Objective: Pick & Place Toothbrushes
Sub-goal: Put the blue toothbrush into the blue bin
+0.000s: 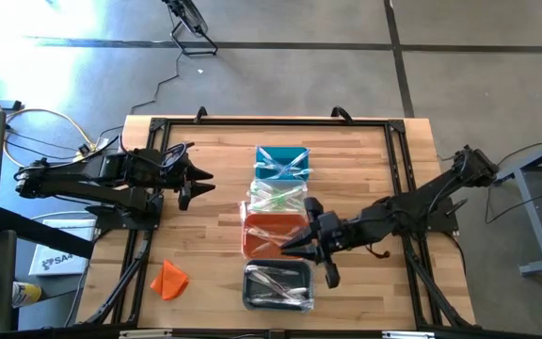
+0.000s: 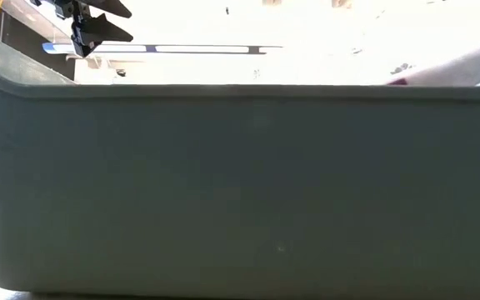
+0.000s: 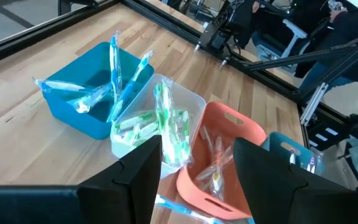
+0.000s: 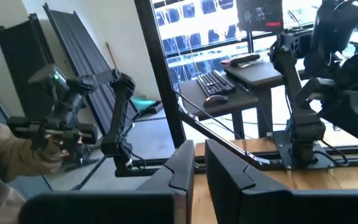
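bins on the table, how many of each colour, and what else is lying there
blue bin: 1
clear bin: 1
orange bin: 1
grey bin: 1
orange cloth lump: 1
blue toothbrush outside the bins: 1
total: 6, toothbrushes inside the bins not counted

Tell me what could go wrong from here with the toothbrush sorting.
The right end effector is high above the bins with fingers nearly together and no toothbrush visible between them, so it may come away empty. Blue toothbrushes lean over the teal bin's rim and could tip out if bumped. The left end effector hangs open beside the bins.
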Controlling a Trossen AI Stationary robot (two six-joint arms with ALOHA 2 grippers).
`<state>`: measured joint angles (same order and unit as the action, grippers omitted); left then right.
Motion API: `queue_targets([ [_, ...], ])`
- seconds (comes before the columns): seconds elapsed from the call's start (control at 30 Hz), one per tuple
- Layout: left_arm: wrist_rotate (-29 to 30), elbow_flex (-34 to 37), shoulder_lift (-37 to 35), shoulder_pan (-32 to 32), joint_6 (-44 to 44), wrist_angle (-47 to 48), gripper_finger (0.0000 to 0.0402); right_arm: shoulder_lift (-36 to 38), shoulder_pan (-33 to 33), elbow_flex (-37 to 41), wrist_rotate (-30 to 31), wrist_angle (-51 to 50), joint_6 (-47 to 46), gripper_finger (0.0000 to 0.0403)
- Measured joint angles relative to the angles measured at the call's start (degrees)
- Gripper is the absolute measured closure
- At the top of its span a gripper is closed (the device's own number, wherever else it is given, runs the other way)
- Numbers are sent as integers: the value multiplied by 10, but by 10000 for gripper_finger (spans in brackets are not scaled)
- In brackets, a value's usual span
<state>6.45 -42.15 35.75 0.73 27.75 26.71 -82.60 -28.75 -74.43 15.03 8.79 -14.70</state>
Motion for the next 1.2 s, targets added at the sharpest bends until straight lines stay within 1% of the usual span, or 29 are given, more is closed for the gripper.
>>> queue_targets([
  [0.2, 0, 0, 0, 0, 0, 0, 206, 36, 7, 0, 3, -47, 28, 398],
  [0.4, 0, 0, 0, 0, 1, 0, 206, 95, 34, 0, 5, -96, 50, 399],
  [0.53, 0, 0, 0, 0, 1, 0, 206, 135, 68, 0, -8, -137, 64, 399],
  [0.73, 0, 0, 0, 0, 2, 0, 206, 157, 121, 0, -60, -205, 59, 399],
  [0.97, 0, 0, 0, 0, 67, -1, 206, 157, 176, 0, -137, -252, 55, 399],
  [1.07, 3, 0, 0, 0, 89, -5, 206, 156, 194, 0, -155, -256, 58, 399],
  [1.2, 4, 0, 0, 0, 121, -8, 206, 155, 216, 0, -164, -256, 67, 399],
])
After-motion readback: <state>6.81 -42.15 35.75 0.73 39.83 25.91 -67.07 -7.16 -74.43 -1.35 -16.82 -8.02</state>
